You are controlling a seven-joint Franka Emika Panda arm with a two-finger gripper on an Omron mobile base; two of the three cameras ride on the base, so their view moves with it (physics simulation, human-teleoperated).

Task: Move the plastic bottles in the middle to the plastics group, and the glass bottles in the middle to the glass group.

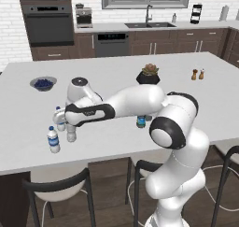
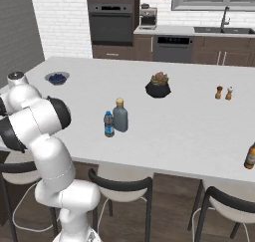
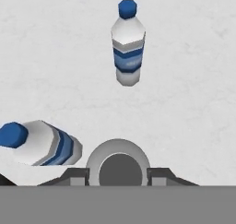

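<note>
The end effector (image 3: 118, 172) points straight down over the near left part of the white tabletop (image 1: 116, 142), and its fingers are clamped on either side of a small clear greyish bottle (image 3: 118, 167), whose round top sits right between them in the hand view; in the left base view the same bottle (image 1: 71, 133) hangs upright just above the tabletop directly under the hand. Just beside the end effector are the two water bottles with blue labels: one (image 3: 40, 142) close by on one side, nearly touching the held bottle's spot, and the other (image 3: 128, 42) a little farther off, both upright. From the left base view these stand as one bottle (image 1: 53, 139) nearer the tabletop's front edge and one (image 1: 59, 119) just behind the hand. Well away from the end effector, toward the middle of the tabletop, a dark bottle with a blue-green label (image 2: 108, 124) stands just beside a taller grey translucent bottle (image 2: 120, 115) with a narrow neck. Farther off still sit a potted plant (image 2: 158, 85), a bowl of blue fruit (image 1: 43, 83), and a pair of small shakers (image 2: 223, 92). A brown bottle (image 2: 250, 156) stands at the far right edge.
</note>
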